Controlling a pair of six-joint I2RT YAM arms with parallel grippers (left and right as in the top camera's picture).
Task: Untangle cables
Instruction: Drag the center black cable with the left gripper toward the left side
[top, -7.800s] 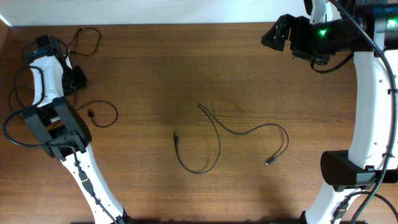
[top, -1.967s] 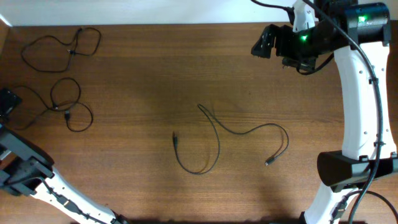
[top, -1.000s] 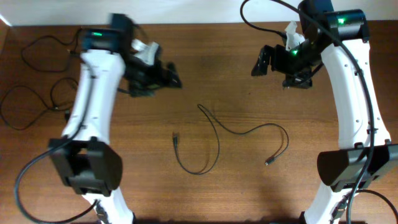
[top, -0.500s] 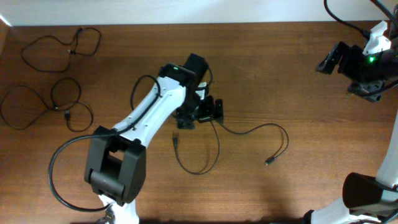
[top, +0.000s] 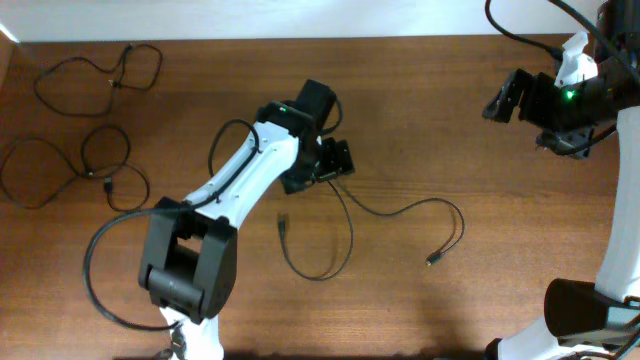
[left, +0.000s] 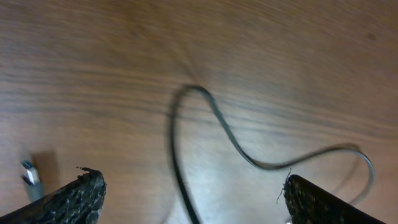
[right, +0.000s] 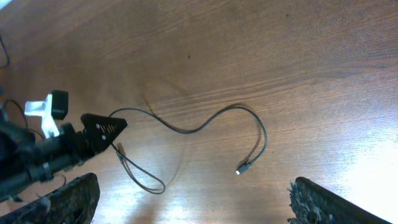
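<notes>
One thin black cable (top: 352, 228) lies in the middle of the table, bent into a hairpin with a loop at the front and a plug end (top: 431, 261) to the right. My left gripper (top: 338, 160) hovers open over its upper bend. In the left wrist view that bend (left: 194, 91) lies ahead of my open left gripper (left: 191, 182), the cord running down between the fingertips untouched. My right gripper (top: 502, 98) is open at the far right, well away. Its wrist view shows the cable (right: 205, 126) far below my right gripper (right: 193, 190).
Two more loose black cables lie at the far left, one (top: 100, 70) near the back edge and one (top: 85, 172) in front of it. A small plug (left: 30, 175) of the middle cable lies beside my left finger. The left arm (top: 235, 195) crosses the table's left half.
My left arm swung from the left side to the middle cable and now hovers over its bend. My right gripper moved out to the right, then back a little leftward.
</notes>
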